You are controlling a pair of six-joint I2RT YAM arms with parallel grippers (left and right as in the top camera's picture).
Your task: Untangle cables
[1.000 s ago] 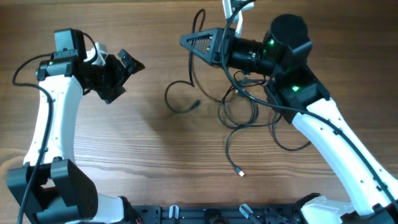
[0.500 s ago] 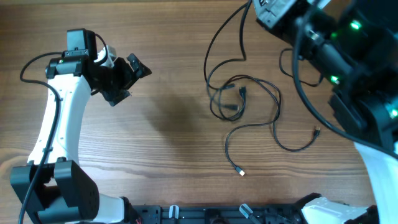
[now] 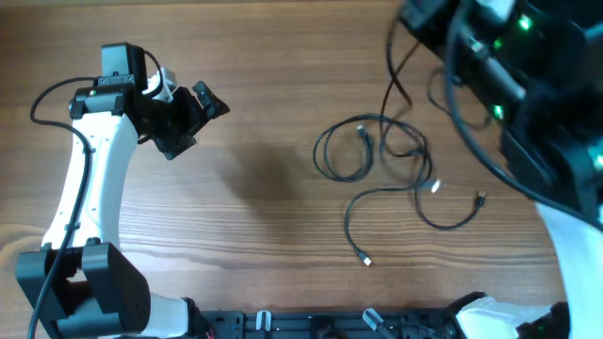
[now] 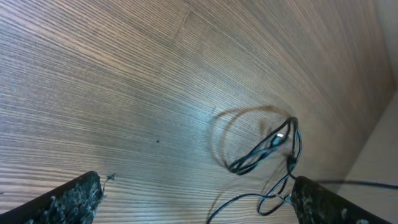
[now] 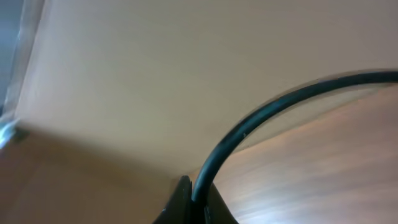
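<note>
Lifting with the right gripper [image 5: 190, 202]: jaws pinched shut on one black cable [image 5: 249, 130], which arcs out from between the fingertips. Over the last second that arm rose and swung away, so a strand [image 3: 391, 71] now hangs from the jaws down to the cables [image 3: 362, 135] on the table [image 3: 264, 217]. The cables slid along under the pull, and an outlying loop was drawn in. Tangle loosened, by my judgement, not freed: cords cross below those jaws. Left gripper [image 3: 188, 118] spread wide, holding nothing, unmoved this half second; the cables lie well ahead of its jaws
</note>
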